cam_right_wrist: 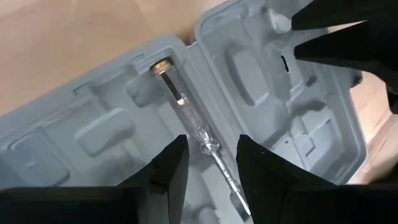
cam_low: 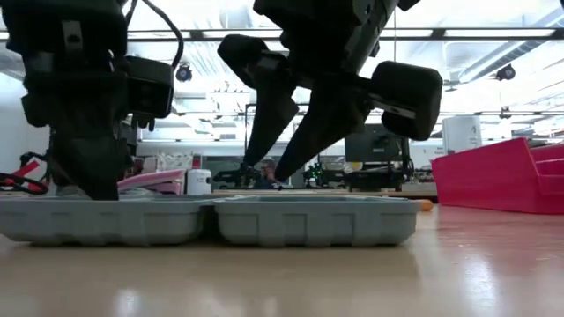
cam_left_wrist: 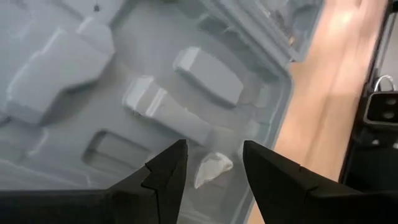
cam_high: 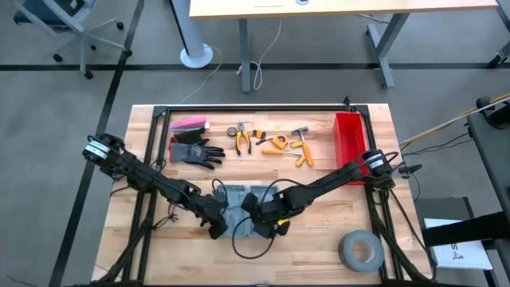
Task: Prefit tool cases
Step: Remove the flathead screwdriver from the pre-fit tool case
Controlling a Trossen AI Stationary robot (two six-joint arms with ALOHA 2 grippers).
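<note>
Grey-blue plastic fills what I see past both claws: the tool case (cam_high: 239, 209) lies opened flat on the wooden surface (cam_high: 319, 255), near the front middle, its two halves side by side and moulded slots facing up.

My right claw (cam_right_wrist: 211, 163) hangs just over the case with its fingers apart. Between them, in the right wrist view, lies a clear-handled screwdriver (cam_right_wrist: 189, 118) with a brass cap, seated along a long slot beside the hinge. The fingers straddle its shaft; I cannot tell whether they touch it. From the low view this claw (cam_low: 280, 163) points down with its tips just above the case's right half (cam_low: 315, 220).

My left claw (cam_left_wrist: 212, 167) also has its fingers apart, and it is down over the case's left half (cam_low: 101, 220), near that half's outer edge. Between the fingers I see a small pale scrap (cam_left_wrist: 210, 168) lying in the tray; what it is I cannot tell. Nothing is gripped there.

From above, both arms reach in to meet over the case, the left from the left side, the right from the right.

Farther out, along the far side of the surface, sit a pink item (cam_high: 190, 123), black gloves (cam_high: 195, 150), pliers (cam_high: 241, 139) and orange-handled tools (cam_high: 288, 145). A red bin (cam_high: 349, 145) stands at far right, and a grey tape roll (cam_high: 360, 249) lies at near right.
</note>
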